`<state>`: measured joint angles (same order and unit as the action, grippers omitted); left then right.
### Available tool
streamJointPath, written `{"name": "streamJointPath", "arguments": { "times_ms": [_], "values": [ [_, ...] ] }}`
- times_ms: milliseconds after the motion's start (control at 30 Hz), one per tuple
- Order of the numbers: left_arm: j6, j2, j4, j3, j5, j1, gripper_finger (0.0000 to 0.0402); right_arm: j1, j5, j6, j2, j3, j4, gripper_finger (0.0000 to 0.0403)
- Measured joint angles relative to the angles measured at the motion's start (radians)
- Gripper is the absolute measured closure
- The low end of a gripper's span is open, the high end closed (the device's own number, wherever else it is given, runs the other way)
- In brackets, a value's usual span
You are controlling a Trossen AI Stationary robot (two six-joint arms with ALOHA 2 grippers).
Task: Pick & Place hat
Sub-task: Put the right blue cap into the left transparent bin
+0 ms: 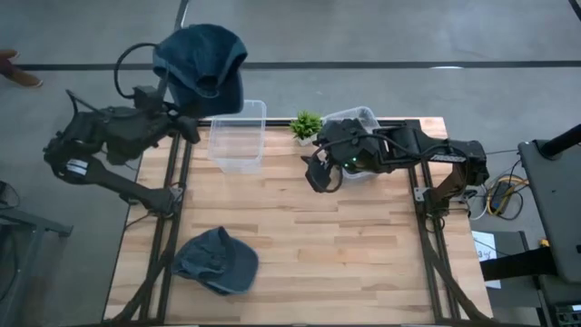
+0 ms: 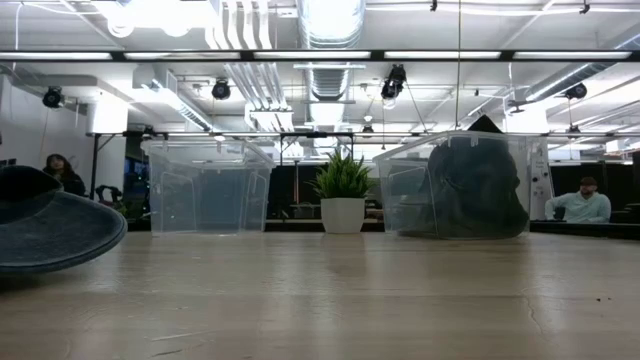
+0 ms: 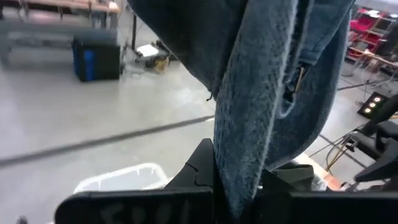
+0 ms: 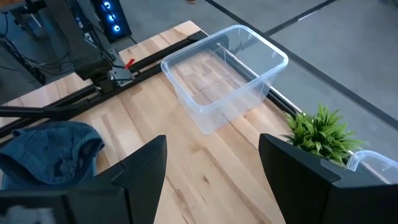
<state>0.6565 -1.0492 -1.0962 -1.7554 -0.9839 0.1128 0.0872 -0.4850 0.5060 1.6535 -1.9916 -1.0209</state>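
A: High view. Left gripper [image 1: 192, 127] clamps a blue hat [image 1: 201, 62], hanging just past the clear bin's [image 1: 238, 136] far-left corner. A second hat [image 1: 216, 262] lies on the table [image 1: 345, 245], well nearer than the bin.

B: Low view shows the plant [image 2: 342, 190] between that bin and a second bin [image 2: 462, 185] with something dark inside.

A: Left wrist: denim pinched between the fingers [image 3: 199, 171].

B: Right wrist: right gripper [image 4: 211, 168] spread wide, empty, facing the bin.

A small potted plant [image 1: 306, 125] stands between two clear bins [image 1: 238, 136].
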Motion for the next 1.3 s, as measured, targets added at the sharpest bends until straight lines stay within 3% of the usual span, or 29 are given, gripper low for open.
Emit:
{"name": "streamJointPath", "arguments": {
  "times_ms": [300, 800, 1067, 1300],
  "values": [
    [0.214, -0.033, -0.287, 0.000, 0.234, -0.220, 0.0397, 0.000, 0.000, 0.000, 0.001, 0.001, 0.000, 0.0154],
    [0.029, -0.217, -0.328, 0.002, 0.730, -0.662, 0.0397, 0.000, 0.000, 0.000, 0.002, 0.012, 0.000, 0.0156],
    [-0.062, -0.342, -0.340, 0.006, 0.739, -0.729, 0.0397, 0.000, 0.000, 0.000, 0.002, 0.012, 0.000, 0.0154],
    [-0.133, -0.447, -0.451, 0.007, 0.636, -0.736, 0.0397, 0.000, 0.016, -0.008, 0.002, 0.012, 0.000, 0.0155]
  ]
}}
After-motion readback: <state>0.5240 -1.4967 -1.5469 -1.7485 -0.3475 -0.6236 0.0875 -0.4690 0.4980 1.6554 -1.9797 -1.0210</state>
